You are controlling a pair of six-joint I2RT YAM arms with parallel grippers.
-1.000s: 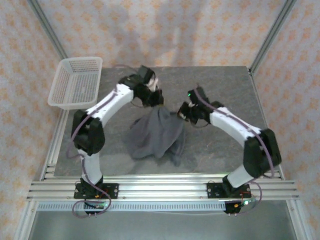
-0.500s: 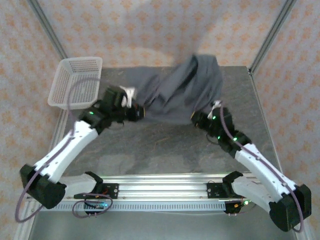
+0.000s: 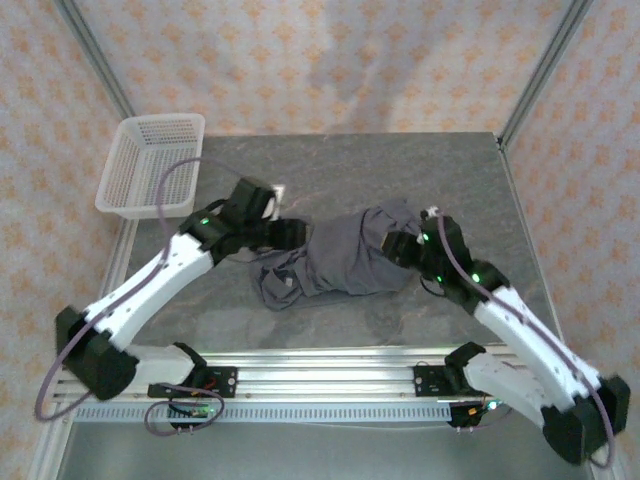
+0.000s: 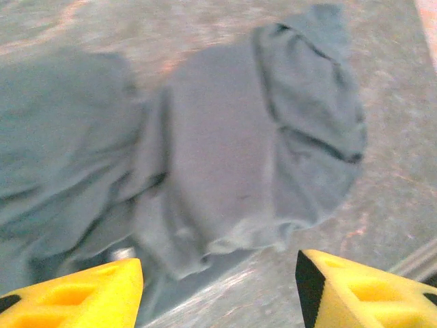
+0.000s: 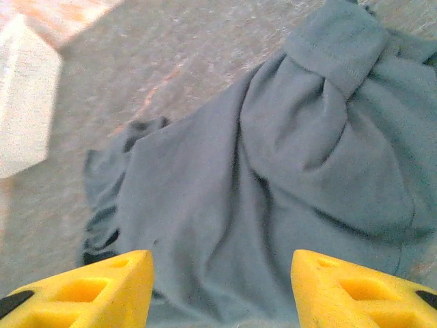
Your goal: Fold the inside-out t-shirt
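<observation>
The inside-out t-shirt [image 3: 340,262] lies in a rumpled dark grey heap in the middle of the table, with folds and a hemmed edge on top. My left gripper [image 3: 290,235] hovers at its left end and my right gripper [image 3: 400,245] at its right end. Seen from the left wrist, the t-shirt [image 4: 239,150] lies just beyond the left gripper [image 4: 218,294], whose yellow fingers [image 4: 82,294] stand apart, the left one over the shirt and the right one over bare table. From the right wrist, the right gripper [image 5: 222,290] is open with the t-shirt [image 5: 273,171] below its spread fingers [image 5: 362,287], holding nothing.
A white mesh basket [image 3: 150,165] sits at the table's back left corner. The grey table [image 3: 400,170] has bare surface behind the shirt and to its right. Aluminium rails [image 3: 320,380] run along the front edge.
Both grippers held the shirt and swung it up stretched between them; now both have opened and let go, and the shirt has dropped into a heap on the table.
</observation>
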